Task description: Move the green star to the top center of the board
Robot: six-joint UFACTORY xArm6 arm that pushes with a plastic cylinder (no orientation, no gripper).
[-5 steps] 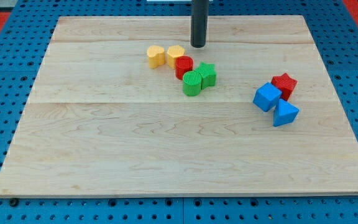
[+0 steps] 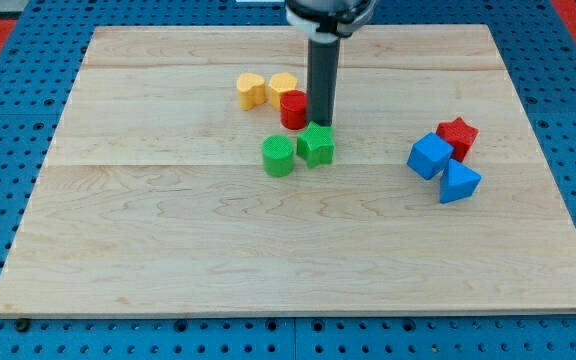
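Observation:
The green star lies a little above the board's middle. My tip stands at its upper edge, touching or nearly touching it, just right of the red cylinder. A green cylinder sits a small gap to the star's left. The rod rises to the view's top.
A yellow heart and a yellow block sit up-left of the red cylinder. At the right stand a red star, a blue cube and a blue triangle. The wooden board lies on a blue pegboard.
My tip has moved down from near the board's top to the green star. The green star and green cylinder have slid down and left, away from the red cylinder.

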